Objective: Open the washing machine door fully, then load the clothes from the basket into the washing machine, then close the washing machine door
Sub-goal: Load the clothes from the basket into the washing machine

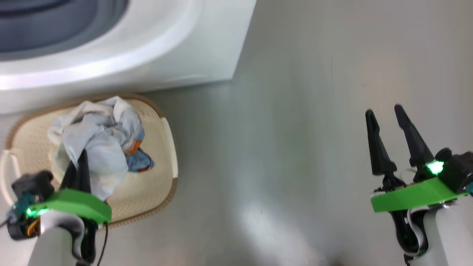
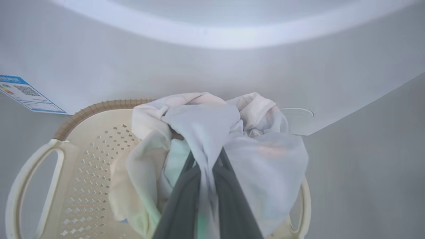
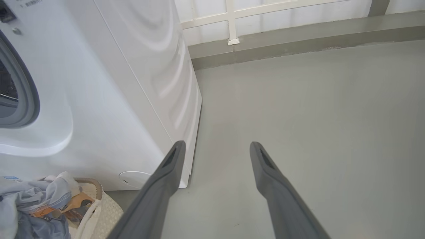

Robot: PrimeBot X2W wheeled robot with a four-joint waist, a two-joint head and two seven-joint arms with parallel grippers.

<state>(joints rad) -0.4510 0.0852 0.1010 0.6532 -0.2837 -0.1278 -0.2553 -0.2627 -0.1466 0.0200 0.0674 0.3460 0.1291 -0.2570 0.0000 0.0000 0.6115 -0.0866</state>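
Note:
The cream basket (image 1: 155, 173) (image 2: 83, 166) (image 3: 99, 205) sits on the floor right in front of the white washing machine (image 1: 147, 44) (image 2: 212, 66) (image 3: 116, 99). The clothes (image 1: 99, 144) (image 2: 232, 139) (image 3: 36, 205) are bunched in it, pale blue-white on top, blue with orange patches below. My left gripper (image 1: 83, 155) (image 2: 207, 159) is over the basket, shut on a fold of the pale garment. My right gripper (image 1: 384, 112) (image 3: 215, 146) hangs open over bare floor, far right of the basket. The grey-blue door seal (image 1: 74, 26) (image 3: 23, 89) shows; the door itself is out of view.
Grey floor (image 1: 295, 147) spreads right of the machine. A blue energy sticker (image 2: 26, 94) and the round filter cap (image 3: 134, 179) mark the machine's lower front. A white railing and a low kerb (image 3: 298, 36) close off the far side.

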